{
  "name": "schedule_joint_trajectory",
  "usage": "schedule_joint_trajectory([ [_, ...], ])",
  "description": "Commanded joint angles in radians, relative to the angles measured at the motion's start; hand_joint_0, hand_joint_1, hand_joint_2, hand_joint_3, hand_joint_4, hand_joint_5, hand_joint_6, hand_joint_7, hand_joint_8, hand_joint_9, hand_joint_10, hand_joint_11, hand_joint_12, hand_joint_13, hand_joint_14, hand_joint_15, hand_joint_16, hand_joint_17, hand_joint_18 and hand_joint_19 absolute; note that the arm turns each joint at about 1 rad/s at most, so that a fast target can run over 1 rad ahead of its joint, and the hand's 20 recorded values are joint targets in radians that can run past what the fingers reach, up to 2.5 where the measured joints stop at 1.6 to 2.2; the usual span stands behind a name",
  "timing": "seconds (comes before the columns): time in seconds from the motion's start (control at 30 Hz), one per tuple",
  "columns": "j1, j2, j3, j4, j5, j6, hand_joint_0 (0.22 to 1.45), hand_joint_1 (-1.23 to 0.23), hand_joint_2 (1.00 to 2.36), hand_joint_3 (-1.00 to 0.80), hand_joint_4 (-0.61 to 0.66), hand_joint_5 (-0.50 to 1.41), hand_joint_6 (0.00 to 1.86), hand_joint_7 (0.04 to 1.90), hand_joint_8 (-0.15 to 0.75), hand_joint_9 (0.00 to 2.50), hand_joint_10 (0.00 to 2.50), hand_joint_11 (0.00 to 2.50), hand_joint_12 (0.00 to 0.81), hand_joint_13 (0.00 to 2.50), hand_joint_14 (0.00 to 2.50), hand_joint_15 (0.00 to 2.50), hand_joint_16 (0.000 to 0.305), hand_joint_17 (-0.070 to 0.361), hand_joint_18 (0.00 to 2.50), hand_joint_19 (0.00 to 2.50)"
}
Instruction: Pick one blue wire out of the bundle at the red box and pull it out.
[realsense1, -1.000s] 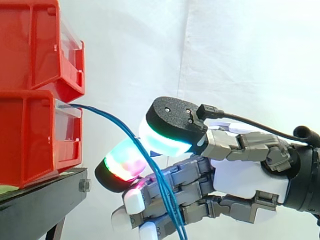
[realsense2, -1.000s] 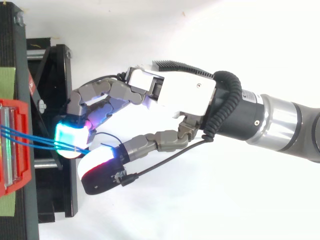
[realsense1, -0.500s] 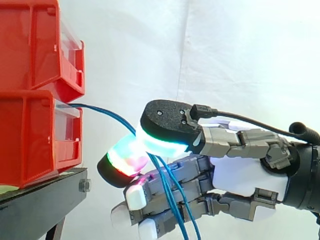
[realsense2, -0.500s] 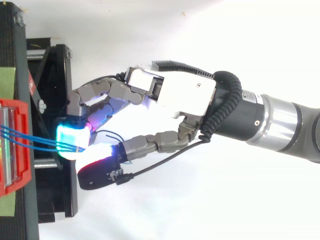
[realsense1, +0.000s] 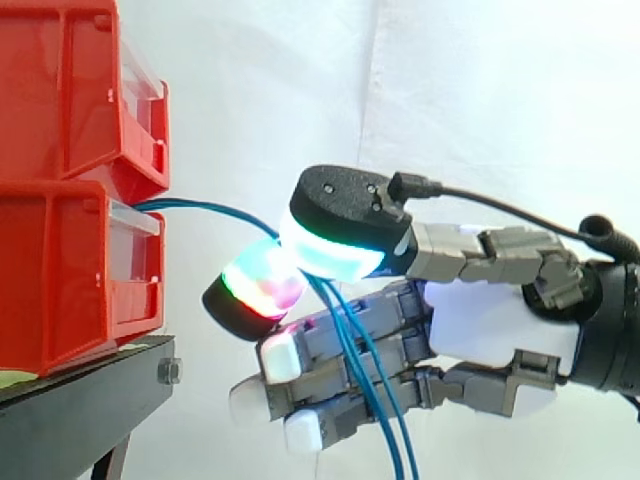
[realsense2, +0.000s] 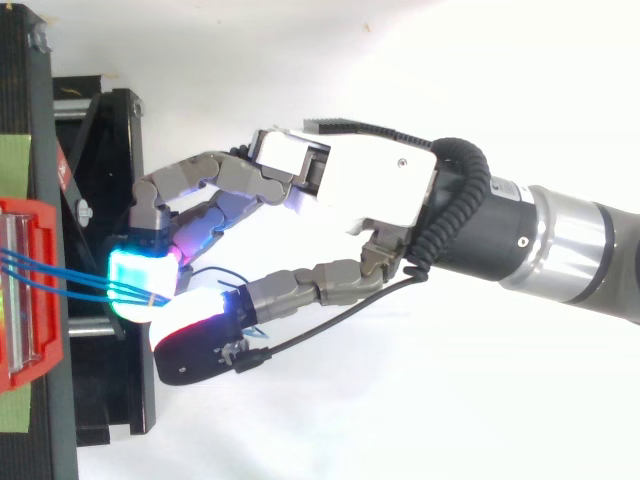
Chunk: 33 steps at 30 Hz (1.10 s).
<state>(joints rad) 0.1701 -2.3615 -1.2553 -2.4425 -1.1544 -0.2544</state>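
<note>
Two red bins (realsense1: 70, 190) are stacked at the left on a black stand (realsense1: 80, 400). Blue wires (realsense1: 205, 210) leave the lower bin's clear front, arc right to my hand (realsense1: 490, 335), then hang down past its lower fingers. The hand is level with the lower bin and just to its right. The wires run between its black-backed pad (realsense1: 345, 235) glowing cyan and green and another pad (realsense1: 255, 295) glowing red and green, which pinch together on them. From above, the wires (realsense2: 60, 282) run from the red bin (realsense2: 45, 345) into the glowing pads (realsense2: 140, 275) of the hand (realsense2: 360, 185).
A white curtain hangs behind everything. The black stand's frame (realsense2: 110, 180) lies below the fingertips in the top view. Open room lies to the right of the bins, around the arm.
The hand has risen a little with the wires still pinched. The wires now leave the bin at a flatter, higher arc.
</note>
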Motion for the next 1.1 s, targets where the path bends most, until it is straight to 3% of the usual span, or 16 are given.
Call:
schedule_joint_trajectory([
  [0.0,0.002,0.039,0.000,-0.073,-0.001,0.015,0.69,-0.84,1.01,-0.33,0.15,-0.18,0.91,1.15,0.387,0.85,0.02,0.62,0.449,0.81,0.01,0.39,0.057,0.127,0.81,0.40],
  [0.27,-0.003,0.045,0.008,-0.104,0.001,0.007,0.75,-0.91,1.01,-0.37,0.19,-0.20,0.92,1.17,0.392,0.80,0.01,0.64,0.448,0.80,0.01,0.37,0.056,0.126,0.81,0.37],
  [0.47,-0.003,0.045,0.008,-0.104,0.002,0.010,0.79,-0.92,1.00,-0.44,0.25,-0.21,0.92,1.06,0.388,0.79,0.02,0.65,0.446,0.80,0.02,0.38,0.056,0.126,0.81,0.38],
  [0.57,-0.004,0.045,0.008,-0.104,-0.001,0.012,0.72,-0.90,1.00,-0.50,0.31,-0.20,0.91,1.07,0.393,0.82,0.02,0.65,0.449,0.80,0.01,0.38,0.056,0.126,0.82,0.38],
  [0.73,-0.006,0.045,0.010,-0.104,0.001,0.014,0.61,-0.74,1.00,-0.50,0.28,-0.17,0.89,1.12,0.392,0.85,0.02,0.65,0.455,0.81,0.01,0.39,0.056,0.126,0.82,0.44],
  [0.97,-0.006,0.045,0.010,-0.104,0.002,0.014,0.59,-0.68,1.01,-0.38,0.26,-0.16,0.89,1.17,0.395,0.87,0.01,0.62,0.462,0.82,0.02,0.40,0.056,0.127,0.83,0.46],
  [1.07,-0.006,0.045,0.010,-0.104,0.002,0.014,0.61,-0.72,1.01,-0.34,0.26,-0.16,0.90,1.21,0.400,0.88,0.02,0.64,0.464,0.82,0.01,0.40,0.056,0.127,0.83,0.45],
])
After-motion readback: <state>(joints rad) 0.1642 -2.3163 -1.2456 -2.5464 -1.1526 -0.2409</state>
